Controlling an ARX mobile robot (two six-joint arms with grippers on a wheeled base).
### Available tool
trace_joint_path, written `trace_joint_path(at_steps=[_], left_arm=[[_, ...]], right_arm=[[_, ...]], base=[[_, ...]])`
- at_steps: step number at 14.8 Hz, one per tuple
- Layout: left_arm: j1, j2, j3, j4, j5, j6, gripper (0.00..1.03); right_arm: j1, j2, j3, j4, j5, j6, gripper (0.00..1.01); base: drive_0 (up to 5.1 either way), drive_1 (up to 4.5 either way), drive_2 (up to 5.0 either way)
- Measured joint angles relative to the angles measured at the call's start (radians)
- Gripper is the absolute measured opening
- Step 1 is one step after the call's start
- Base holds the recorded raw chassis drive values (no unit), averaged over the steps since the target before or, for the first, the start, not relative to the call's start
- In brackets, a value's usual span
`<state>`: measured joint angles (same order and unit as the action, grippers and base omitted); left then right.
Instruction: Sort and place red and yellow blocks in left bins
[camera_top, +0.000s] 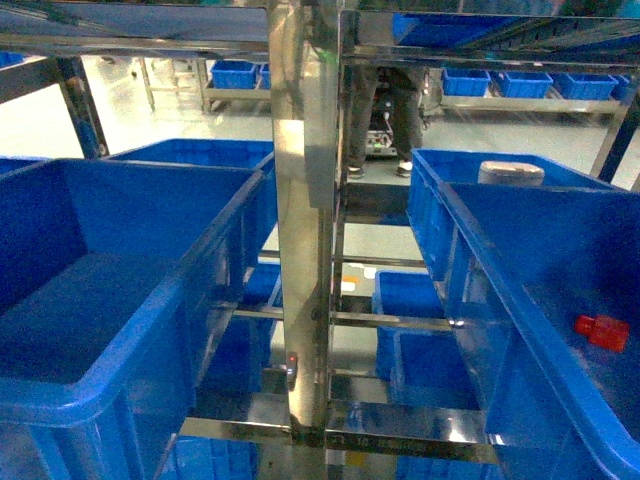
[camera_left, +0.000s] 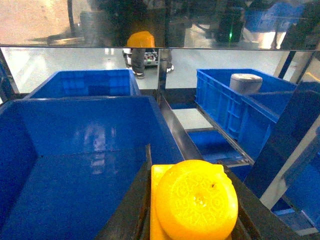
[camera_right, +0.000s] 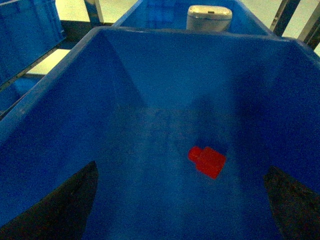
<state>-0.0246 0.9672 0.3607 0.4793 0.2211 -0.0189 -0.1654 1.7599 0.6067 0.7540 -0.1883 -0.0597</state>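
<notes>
A yellow block (camera_left: 194, 200) with a round embossed stud fills the jaws of my left gripper (camera_left: 187, 167), which is shut on it above the right edge of the near left bin (camera_left: 75, 150). That bin's floor shows bare blue. A red block (camera_right: 207, 161) lies on its side on the floor of the right bin (camera_right: 125, 100); in the head view the red block (camera_top: 601, 331) sits at the far right. My right gripper (camera_right: 180, 210) hangs open above that bin, the red block just ahead of its dark fingers (camera_right: 65, 205). Neither gripper shows in the head view.
A steel rack post (camera_top: 303, 220) stands between the left bin (camera_top: 120, 300) and right bin (camera_top: 520, 260). A second left bin (camera_left: 85, 82) sits behind the near one. A grey-white canister (camera_right: 209, 17) rests in the bin behind the right one. More blue bins sit on lower shelves (camera_top: 415, 300).
</notes>
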Motion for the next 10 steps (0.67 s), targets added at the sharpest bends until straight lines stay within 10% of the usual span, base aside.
trace_joint_path(at_steps=[5, 10], left_arm=[[0.000, 0.000, 0.000, 0.000, 0.000, 0.000, 0.26], [0.000, 0.000, 0.000, 0.000, 0.000, 0.000, 0.26]], right_arm=[[-0.038, -0.376, -0.271, -0.072, -0.044, 0.016, 0.98], [-0.085, -0.971, -0.484, -0.436, -0.061, 0.036, 0.98]], base=[[0.0, 0.00, 0.0], [0.0, 0.00, 0.0]])
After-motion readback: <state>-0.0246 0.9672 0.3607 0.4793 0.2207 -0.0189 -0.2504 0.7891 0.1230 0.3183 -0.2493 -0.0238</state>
